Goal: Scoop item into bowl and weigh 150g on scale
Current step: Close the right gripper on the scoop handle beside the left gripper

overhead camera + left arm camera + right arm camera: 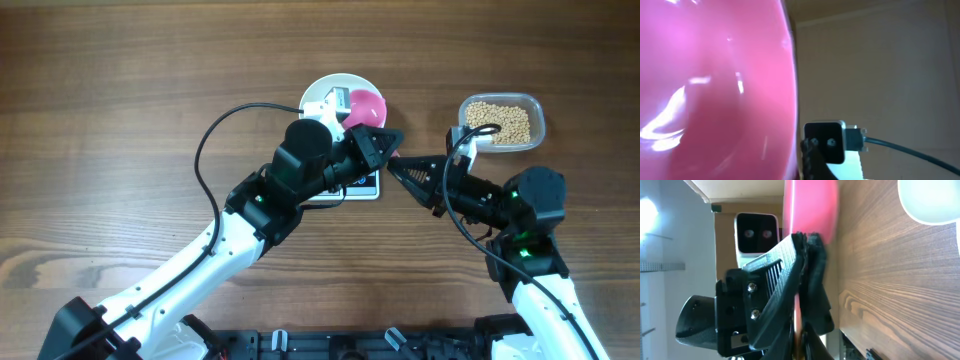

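Left gripper [378, 148] and right gripper [396, 166] meet tip to tip, both clamped on the pink scoop [366, 104]. The bowl [318, 95], on the scale [365, 187], sits well below the left gripper. The beans [500, 122] lie well behind the right gripper. Risk: opposed pulls could twist the scoop loose or knock the bowl.

Nothing can be read in any view, not even on the mostly covered scale [366, 187].

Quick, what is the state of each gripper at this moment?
Left gripper: closed, holding the pink scoop by its handle.
Right gripper: closed, it seems on the end of the same handle.
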Tool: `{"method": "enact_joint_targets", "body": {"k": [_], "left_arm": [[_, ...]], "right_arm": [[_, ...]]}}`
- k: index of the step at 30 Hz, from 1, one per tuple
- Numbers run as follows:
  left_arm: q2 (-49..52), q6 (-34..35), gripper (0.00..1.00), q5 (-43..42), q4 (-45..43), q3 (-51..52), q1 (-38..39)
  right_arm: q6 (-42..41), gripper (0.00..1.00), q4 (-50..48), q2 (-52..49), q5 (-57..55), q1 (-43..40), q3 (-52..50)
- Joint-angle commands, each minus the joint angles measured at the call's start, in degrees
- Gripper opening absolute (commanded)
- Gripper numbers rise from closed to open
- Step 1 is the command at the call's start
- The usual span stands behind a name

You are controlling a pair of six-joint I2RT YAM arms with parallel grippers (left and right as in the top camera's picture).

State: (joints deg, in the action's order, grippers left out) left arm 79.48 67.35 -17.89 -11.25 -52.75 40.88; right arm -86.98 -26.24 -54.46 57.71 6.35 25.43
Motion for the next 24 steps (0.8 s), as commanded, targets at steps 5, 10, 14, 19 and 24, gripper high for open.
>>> {"method": "enact_joint_targets", "body": {"k": [5, 10, 14, 19, 24], "left_arm": [[-0.7, -0.9, 0.04, 0.8, 0.3, -0.7, -0.2], [-0.7, -0.9, 0.04, 0.8, 0.1, -0.7, -0.2], [-0.7, -0.1, 0.04, 0.8, -0.1, -0.7, -0.1], [-0.7, 4.0, 0.04, 0.8, -0.1, -0.7, -0.1], [-0.7, 4.1, 0.04, 0.5, -0.1, -0.7, -0.1]], "right_arm": [[-0.1, 0.04, -0.7, 0.0, 1.5, 0.2, 0.4], [-0.2, 0.08, -0.8, 0.0, 0.5, 0.2, 0.4], [-1.5, 0.21, -1.0, 0.0, -0.5, 0.2, 0.4], [-3.3, 0.25, -4.4, 0.0, -0.7, 0.2, 0.4], [-4.7, 0.25, -6.1, 0.0, -1.2, 0.2, 0.4]]}}
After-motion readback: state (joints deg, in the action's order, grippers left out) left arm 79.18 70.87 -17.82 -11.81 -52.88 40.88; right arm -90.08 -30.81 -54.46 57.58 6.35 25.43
